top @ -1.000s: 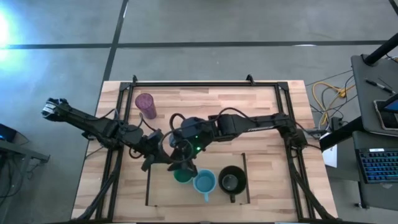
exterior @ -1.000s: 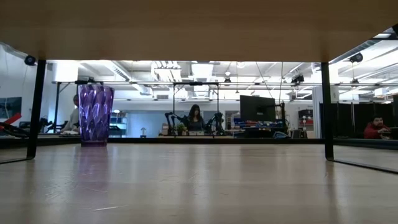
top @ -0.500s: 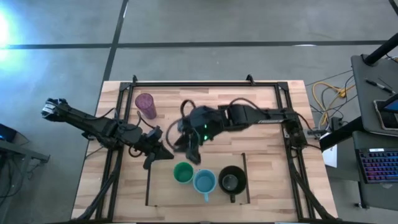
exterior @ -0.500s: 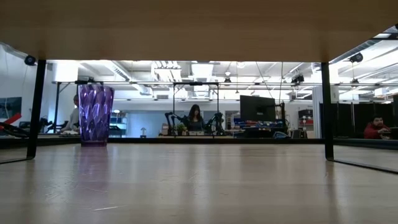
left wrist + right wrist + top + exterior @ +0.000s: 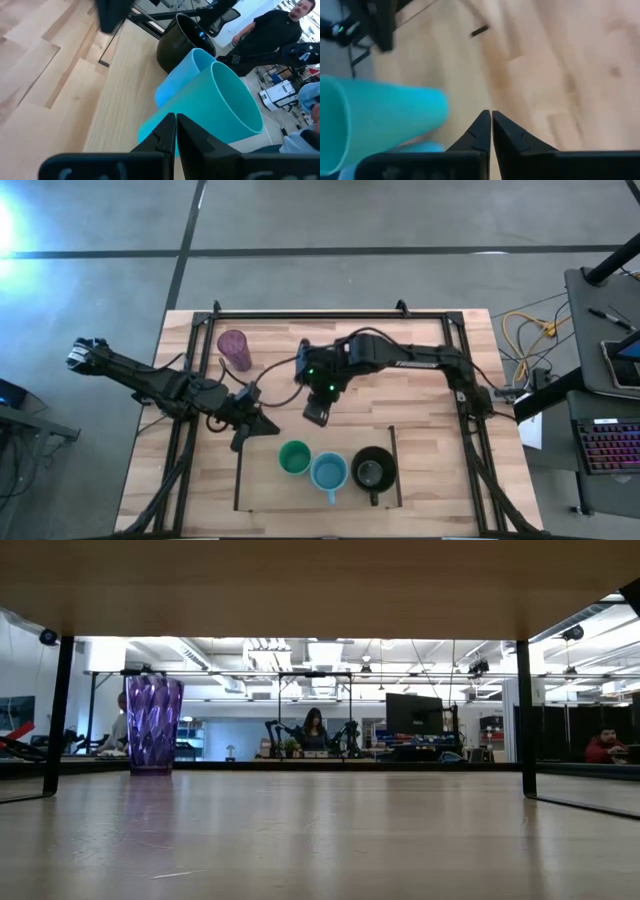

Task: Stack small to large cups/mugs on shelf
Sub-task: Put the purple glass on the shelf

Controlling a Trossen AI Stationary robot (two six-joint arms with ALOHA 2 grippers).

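While three cups are standing in a row inside the marked shelf point(image 5: 390, 430) at the near side of the tabletop point(image 5: 426, 395), both arms are hanging over the middle of it. From left to right the row is running green cup point(image 5: 294, 457), light-blue mug point(image 5: 328, 472), black mug point(image 5: 372, 469), each just beside the next, with the blue mug's handle pointing toward the near edge. The purple tumbler point(image 5: 234, 349) is standing upright by itself at the far left of the tabletop, well apart from the shelf; the low view is showing it point(image 5: 152, 725) against the room behind, where a seated person point(image 5: 314, 729) is visible in the distance.

The right gripper point(image 5: 316, 412) is hovering above bare wood just beyond the far line of the shelf, a little to the right of the green cup and clear of it. Its jaws are clenched together with nothing between them, as the right wrist view shows point(image 5: 488, 131). The left gripper point(image 5: 262, 426) is hanging high at the left line of the shelf, just left of the green cup and not touching it. Its jaws are also pressed together and empty in the left wrist view point(image 5: 173, 135), with the green cup point(image 5: 215, 112), blue mug and black mug point(image 5: 182, 45) lined up beyond them.
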